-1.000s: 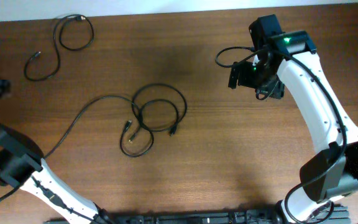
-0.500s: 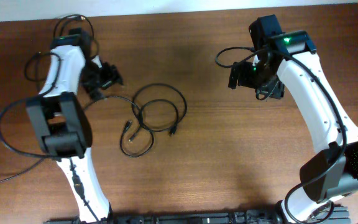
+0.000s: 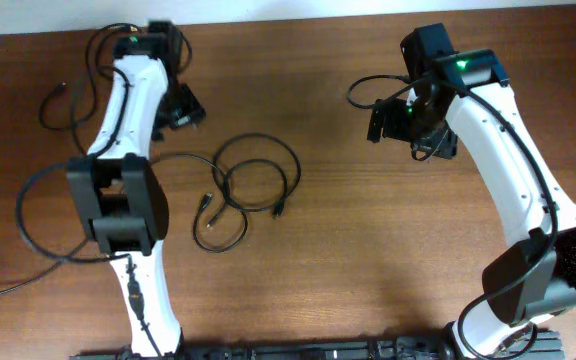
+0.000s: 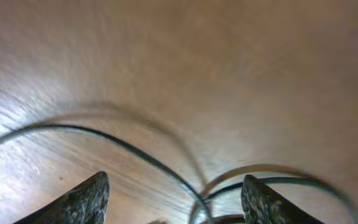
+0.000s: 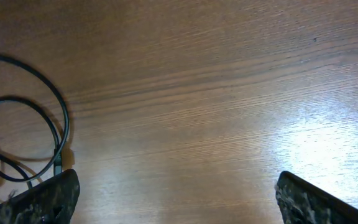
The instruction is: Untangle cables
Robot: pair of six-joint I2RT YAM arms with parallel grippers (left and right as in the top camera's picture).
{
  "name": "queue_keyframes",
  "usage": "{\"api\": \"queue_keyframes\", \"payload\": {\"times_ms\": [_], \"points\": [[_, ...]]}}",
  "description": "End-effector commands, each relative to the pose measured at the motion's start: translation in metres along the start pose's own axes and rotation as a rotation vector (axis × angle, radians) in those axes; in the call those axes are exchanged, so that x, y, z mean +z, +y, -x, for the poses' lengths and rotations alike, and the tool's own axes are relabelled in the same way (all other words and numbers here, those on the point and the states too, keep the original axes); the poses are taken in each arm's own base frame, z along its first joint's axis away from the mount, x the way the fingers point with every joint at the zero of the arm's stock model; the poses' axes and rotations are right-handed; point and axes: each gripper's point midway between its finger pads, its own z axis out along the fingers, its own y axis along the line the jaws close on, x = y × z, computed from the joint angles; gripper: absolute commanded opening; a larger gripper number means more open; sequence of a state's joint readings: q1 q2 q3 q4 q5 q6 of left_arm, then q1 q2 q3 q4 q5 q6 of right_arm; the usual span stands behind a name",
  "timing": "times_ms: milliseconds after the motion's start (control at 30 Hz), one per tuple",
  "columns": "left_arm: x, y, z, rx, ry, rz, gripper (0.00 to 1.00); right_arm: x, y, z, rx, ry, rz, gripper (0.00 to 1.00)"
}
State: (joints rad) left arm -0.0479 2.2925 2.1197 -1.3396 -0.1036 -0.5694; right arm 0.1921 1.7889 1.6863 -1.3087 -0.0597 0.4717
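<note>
On the bench (image 3: 368, 262), cables (image 3: 251, 186): lay knotted.
Left gripper (image 3: 186, 110): stood open; needed one loose strand only.
Right gripper (image 3: 383, 120): stood open.

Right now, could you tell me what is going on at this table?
Two robot arms are working on black cables on a wooden table. The left gripper is open and hovers low over a cable that runs beneath its fingers, gripping nothing. The right gripper is open too, over bare wood on the other side. The tangle of loops lies between them, not yet pulled apart.
</note>
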Motion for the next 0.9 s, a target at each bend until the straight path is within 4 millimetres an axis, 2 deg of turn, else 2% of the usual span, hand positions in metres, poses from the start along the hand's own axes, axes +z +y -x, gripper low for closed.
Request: {"api": "queue_keyframes", "payload": {"times_ms": [0,67,133,200,267,367,433,500,533,567,600,667,767,800,833,867], "points": [[-0.001,-0.003,-0.011,0.000,0.038,-0.010,0.69,0.001,-0.003,0.002,0.006,-0.005,-0.016,0.98],[0.030,0.004,-0.029,-0.030,0.106,0.036,0.65,0.001,-0.003,0.002,0.006,-0.006,-0.016,0.98],[0.047,0.010,-0.042,-0.025,0.150,0.062,0.62,0.001,-0.003,0.002,0.006,-0.005,-0.016,0.98],[0.054,0.012,-0.048,-0.024,0.170,0.072,0.60,0.001,-0.003,0.002,0.006,-0.005,-0.016,0.98],[0.058,0.012,-0.049,-0.024,0.168,0.071,0.51,0.001,-0.003,0.002,0.006,-0.005,-0.016,0.98],[0.074,0.013,-0.052,-0.023,0.171,0.073,0.54,0.001,-0.003,0.002,0.006,-0.005,-0.016,0.98],[0.084,0.015,-0.058,-0.021,0.192,0.087,0.52,0.001,-0.003,0.002,0.006,-0.005,-0.016,0.98],[0.082,0.014,-0.055,-0.023,0.185,0.083,0.48,0.001,-0.003,0.002,0.006,-0.005,-0.016,0.98],[0.076,0.012,-0.051,-0.023,0.175,0.075,0.43,0.001,-0.003,0.002,0.006,-0.006,-0.016,0.98],[0.064,0.010,-0.044,-0.018,0.157,0.072,0.25,0.001,-0.003,0.002,0.006,-0.005,-0.016,0.98],[0.044,0.007,-0.035,-0.018,0.141,0.061,0.00,0.001,-0.003,0.002,0.006,-0.005,-0.016,0.98],[0.016,0.003,-0.024,-0.022,0.111,0.041,0.00,0.001,-0.003,0.002,0.006,-0.005,-0.016,0.98],[-0.046,-0.007,-0.003,0.000,0.026,-0.043,0.00,0.001,-0.003,0.002,0.006,-0.005,-0.016,0.99],[-0.067,-0.019,0.001,0.061,0.001,-0.129,0.00,0.001,-0.003,0.002,0.006,-0.005,-0.016,0.98],[-0.100,-0.039,0.002,0.144,-0.028,-0.270,0.00,0.001,-0.003,0.002,0.006,-0.005,-0.016,0.98],[-0.120,-0.049,0.000,0.178,-0.045,-0.352,0.00,0.001,-0.003,0.002,0.006,-0.006,-0.016,0.98]]}}
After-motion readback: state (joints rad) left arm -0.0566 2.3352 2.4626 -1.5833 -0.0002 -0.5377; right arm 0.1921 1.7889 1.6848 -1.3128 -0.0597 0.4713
